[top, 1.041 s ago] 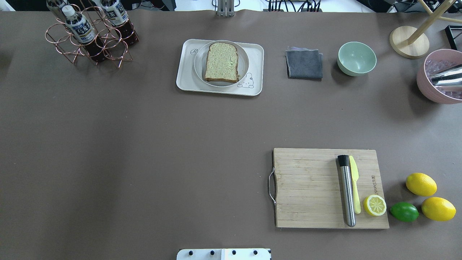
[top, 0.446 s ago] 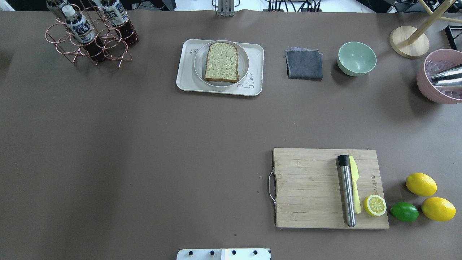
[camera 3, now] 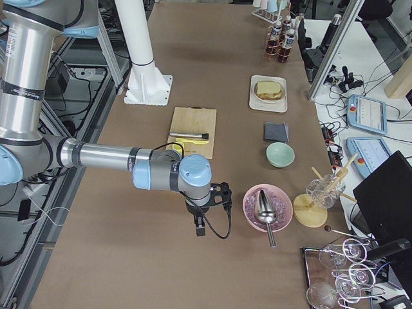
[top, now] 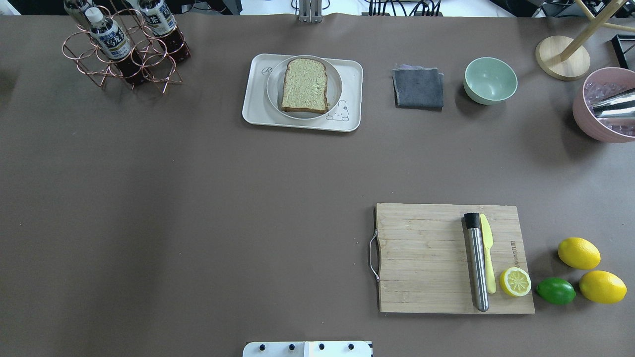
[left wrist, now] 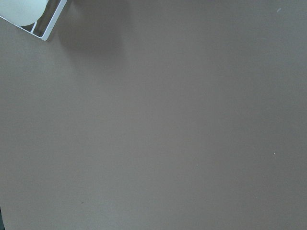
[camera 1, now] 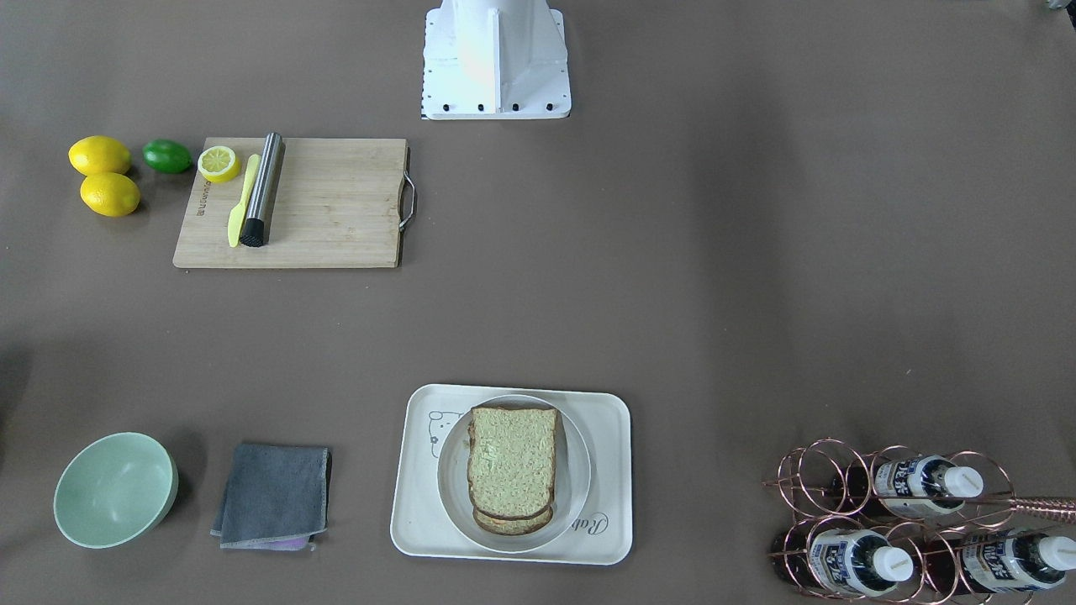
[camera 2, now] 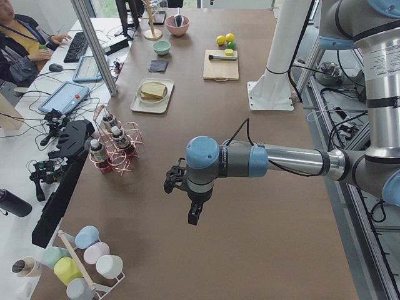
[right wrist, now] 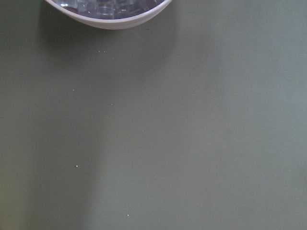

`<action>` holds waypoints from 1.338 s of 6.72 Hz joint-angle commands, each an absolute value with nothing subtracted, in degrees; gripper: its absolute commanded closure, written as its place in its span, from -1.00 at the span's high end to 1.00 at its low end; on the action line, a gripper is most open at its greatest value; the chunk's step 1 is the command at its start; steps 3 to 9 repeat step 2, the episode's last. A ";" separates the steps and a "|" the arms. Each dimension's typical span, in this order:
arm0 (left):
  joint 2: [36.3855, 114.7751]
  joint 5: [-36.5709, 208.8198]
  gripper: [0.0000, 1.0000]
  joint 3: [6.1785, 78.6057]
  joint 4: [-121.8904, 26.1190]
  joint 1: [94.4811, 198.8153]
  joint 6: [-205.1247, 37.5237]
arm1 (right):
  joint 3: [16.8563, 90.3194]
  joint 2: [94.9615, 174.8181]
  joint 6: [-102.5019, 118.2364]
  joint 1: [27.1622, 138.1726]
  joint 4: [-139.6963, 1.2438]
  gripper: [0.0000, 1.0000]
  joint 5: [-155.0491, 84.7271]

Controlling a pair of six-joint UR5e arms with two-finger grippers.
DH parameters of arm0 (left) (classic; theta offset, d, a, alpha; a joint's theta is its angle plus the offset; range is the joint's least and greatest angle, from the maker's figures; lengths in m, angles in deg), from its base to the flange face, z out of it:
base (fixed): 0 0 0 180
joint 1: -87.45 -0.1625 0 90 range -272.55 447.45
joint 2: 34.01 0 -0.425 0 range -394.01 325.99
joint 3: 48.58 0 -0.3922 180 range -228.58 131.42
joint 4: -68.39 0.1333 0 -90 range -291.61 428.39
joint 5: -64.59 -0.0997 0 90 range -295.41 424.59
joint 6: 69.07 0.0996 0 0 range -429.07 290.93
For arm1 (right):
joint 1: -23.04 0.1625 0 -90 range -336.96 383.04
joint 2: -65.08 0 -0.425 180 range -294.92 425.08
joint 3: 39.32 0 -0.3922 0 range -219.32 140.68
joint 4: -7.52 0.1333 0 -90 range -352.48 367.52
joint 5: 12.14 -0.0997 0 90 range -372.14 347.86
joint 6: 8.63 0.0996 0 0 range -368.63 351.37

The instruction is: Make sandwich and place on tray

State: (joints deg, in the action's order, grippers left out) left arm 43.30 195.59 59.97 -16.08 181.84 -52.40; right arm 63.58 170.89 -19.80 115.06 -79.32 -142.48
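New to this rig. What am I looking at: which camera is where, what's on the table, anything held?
Two robot arms share one table. Two pictures look down on it: one from behind the robot, one from across, facing its white base. Two side pictures come from the table's ends; the near arm is the left in one, with the left gripper, the right in the other, with the right gripper. Both hang over bare table and seem to hold nothing; open or shut I cannot tell. The last two are wrist cameras, showing mostly table. On the table: a sandwich of stacked bread on a plate on the tray, a cutting board with a knife and half lemon, lemons, a lime, a cloth, a green bowl, bottles in a rack.
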 commanded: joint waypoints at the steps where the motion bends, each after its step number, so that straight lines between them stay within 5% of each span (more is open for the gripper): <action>1: 43.24 195.46 0.95 59.70 -16.07 181.85 -51.85 | 63.60 170.99 -19.80 115.06 -79.32 1.00 -142.48; 9: 43.24 195.20 0.95 60.05 -15.90 181.93 -51.67 | 63.60 170.99 -19.80 115.06 -79.32 1.00 -142.57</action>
